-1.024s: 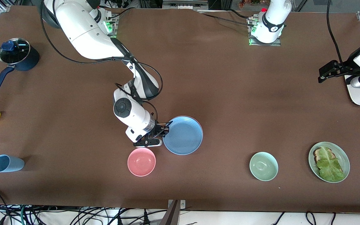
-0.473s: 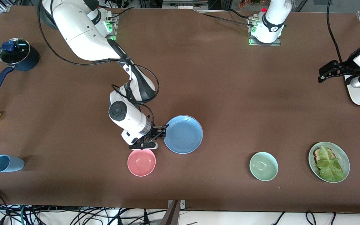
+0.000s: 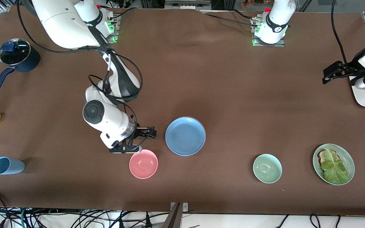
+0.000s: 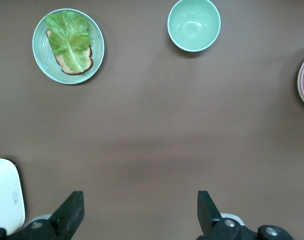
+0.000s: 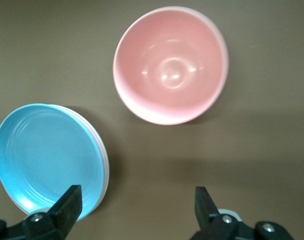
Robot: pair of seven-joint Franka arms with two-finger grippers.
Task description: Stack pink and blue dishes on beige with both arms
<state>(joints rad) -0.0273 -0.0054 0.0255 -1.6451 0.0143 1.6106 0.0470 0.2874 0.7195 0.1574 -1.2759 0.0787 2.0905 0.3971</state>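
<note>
We are reaching our right arm [image 3: 74, 28] out from its base and bending it down at the wrist, so that the right gripper [image 3: 147, 133] is hanging low over the table with its fingers [image 5: 67, 202] spread wide and nothing between them. We are keeping our left arm [image 3: 276, 19] waiting, its white links rising out of the front view at the base and coming back in at the table's edge on the left arm's end. Its left gripper [image 4: 139, 212] is hovering high, pointing straight down, its fingers [image 4: 72, 207] parted and empty.
</note>
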